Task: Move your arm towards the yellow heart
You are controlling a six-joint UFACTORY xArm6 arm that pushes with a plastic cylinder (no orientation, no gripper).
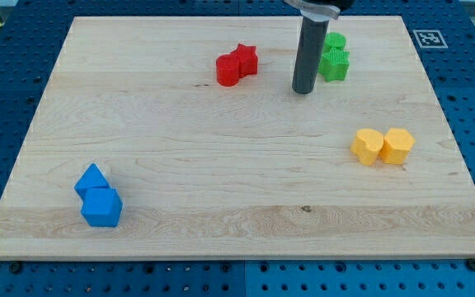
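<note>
Two yellow blocks sit touching at the view's right; the yellow heart (pixel 368 146) appears to be the left one. My tip (pixel 303 90), holding nothing, rests just beside the green blocks (pixel 334 58). Travel should be directed down-right, stopping short of contact.

No readable text; a square fiducial marker (pixel 427 38) sits just outside the board's (pixel 221 165) far right corner

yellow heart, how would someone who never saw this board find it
Start at the wooden board and go to its edge on the view's right, about halfway down, where two yellow blocks touch. The yellow heart is the one on the view's left of the pair; the yellow block beside it has flat, angular faces. My tip is above them, beside the green blocks.
</note>
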